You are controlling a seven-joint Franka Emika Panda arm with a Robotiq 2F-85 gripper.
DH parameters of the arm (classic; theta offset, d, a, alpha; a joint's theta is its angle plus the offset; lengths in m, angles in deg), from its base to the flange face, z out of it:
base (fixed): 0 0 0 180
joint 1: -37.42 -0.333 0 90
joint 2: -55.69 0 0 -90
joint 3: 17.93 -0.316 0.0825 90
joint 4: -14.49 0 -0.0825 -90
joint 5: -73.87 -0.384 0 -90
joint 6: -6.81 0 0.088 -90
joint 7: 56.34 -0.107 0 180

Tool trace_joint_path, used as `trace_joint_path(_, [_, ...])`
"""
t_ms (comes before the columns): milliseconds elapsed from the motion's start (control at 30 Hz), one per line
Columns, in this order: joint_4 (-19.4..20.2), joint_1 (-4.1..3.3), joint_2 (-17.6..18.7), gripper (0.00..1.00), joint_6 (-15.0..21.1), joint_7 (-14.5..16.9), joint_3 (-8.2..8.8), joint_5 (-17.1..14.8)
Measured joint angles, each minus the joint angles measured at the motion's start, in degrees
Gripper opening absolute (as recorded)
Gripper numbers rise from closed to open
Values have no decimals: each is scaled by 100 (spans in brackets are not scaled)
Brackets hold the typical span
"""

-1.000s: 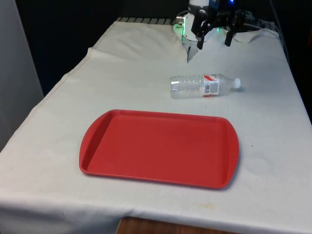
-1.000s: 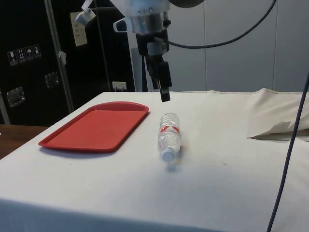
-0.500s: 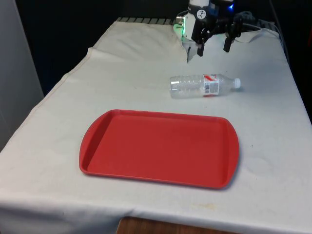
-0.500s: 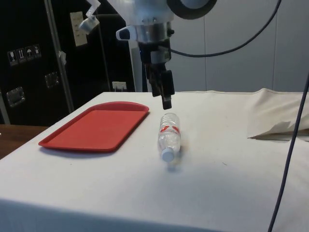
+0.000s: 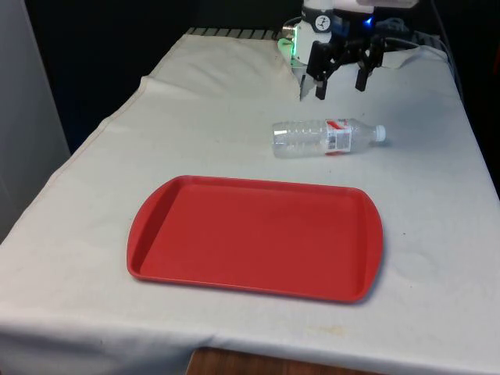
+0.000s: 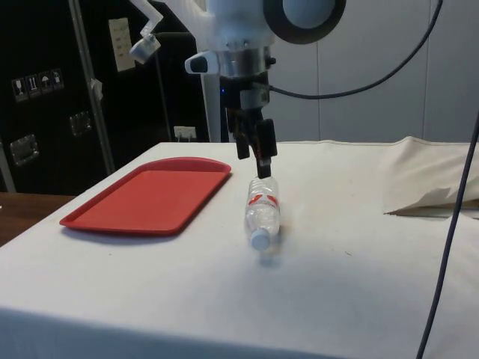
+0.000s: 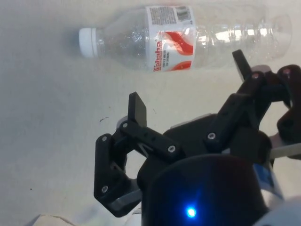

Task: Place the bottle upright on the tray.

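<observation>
currently, status by item:
bottle (image 5: 326, 137): clear plastic, white cap, red-and-white label; lies on its side on the white cloth (image 5: 195, 109), in the upper right of the front view, cap toward the front view's right. not yet gripped.
tray (image 5: 258, 195): red, nothing on it, centre of the front view, just short of the bottle and apart from it.
gripper (image 5: 341, 76): hangs above the bottle at the top of the front view; in the side view (image 6: 254, 146) the fingertips sit just over the bottle's far end.
fingers: spread wide, holding nothing; the wrist view places the labelled midsection beyond the two fingertips (image 7: 136, 107), a likely line-up for a grasp across the body.
change: compared with one second earlier, the gripper is lower and closer to the bottle. bottle and tray have not moved.
</observation>
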Motion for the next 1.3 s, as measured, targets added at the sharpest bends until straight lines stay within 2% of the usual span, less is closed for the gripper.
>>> trace_joint_path(133, [6,0,0,100,6,97,11,0])
trace_joint_path(333, [23,0,0,100,29,453,29,0])
trace_joint_path(867, [40,0,0,100,69,1100,29,0])
trace_joint_path(1300, [52,-6,0,100,69,1455,23,0])
